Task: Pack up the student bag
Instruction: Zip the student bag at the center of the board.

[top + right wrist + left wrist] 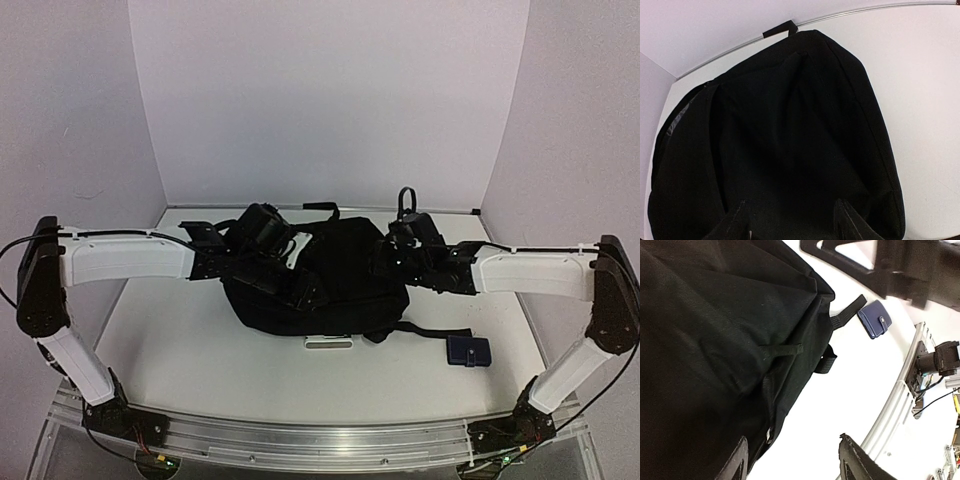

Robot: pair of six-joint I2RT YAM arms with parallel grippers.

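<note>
The student bag (pixel 335 275) is a large black fabric backpack lying in the middle of the table, with straps trailing to the right. My left gripper (pixel 303 290) is over the bag's left front part. In the left wrist view its jaws (pixel 792 445) are open and empty, one fingertip (pixel 740 452) over the bag (pixel 715 340) and the other over bare table. My right gripper (pixel 385 262) is at the bag's right side. In the right wrist view it (pixel 790 206) is open, low over the bag's fabric (pixel 790 125), holding nothing that I can see. The bag's top loop (pixel 780 30) points to the far wall.
A small dark-blue pouch (pixel 468 351) lies on the table right of the bag, past a strap end, and shows in the left wrist view (pixel 874 322). A small white flat object (pixel 328 344) lies at the bag's near edge. White walls enclose the table.
</note>
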